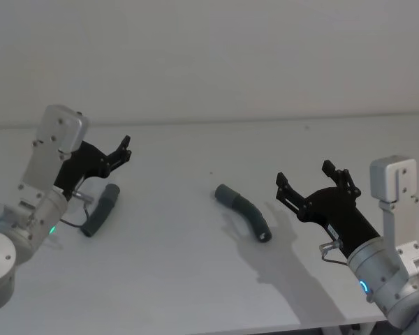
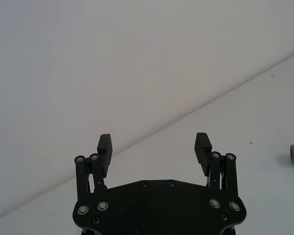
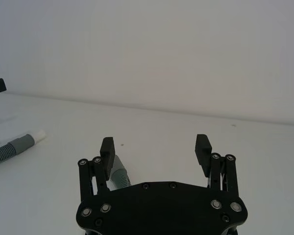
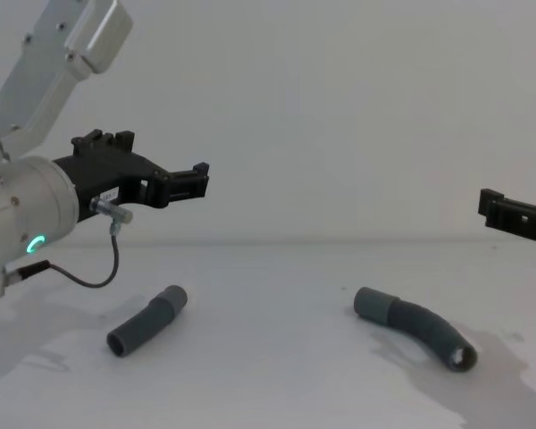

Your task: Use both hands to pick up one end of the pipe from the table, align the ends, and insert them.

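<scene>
Two dark grey ribbed pipe pieces lie apart on the white table (image 1: 181, 279). The left piece (image 1: 101, 209) (image 4: 147, 320) lies below my left gripper (image 1: 126, 151) (image 4: 196, 181), which hovers open and empty (image 2: 153, 144). The curved right piece (image 1: 243, 211) (image 4: 415, 327) shows an open end toward me. My right gripper (image 1: 305, 176) (image 4: 496, 210) hangs open to its right, above the table (image 3: 154, 147). The right wrist view has the curved piece (image 3: 116, 171) just past one finger, and the left piece (image 3: 12, 148) farther off with a white tip (image 3: 39, 135).
A plain white wall rises behind the table's far edge. The table's front edge (image 1: 195, 328) runs along the bottom of the head view. A thin cable (image 4: 89, 277) loops under the left wrist.
</scene>
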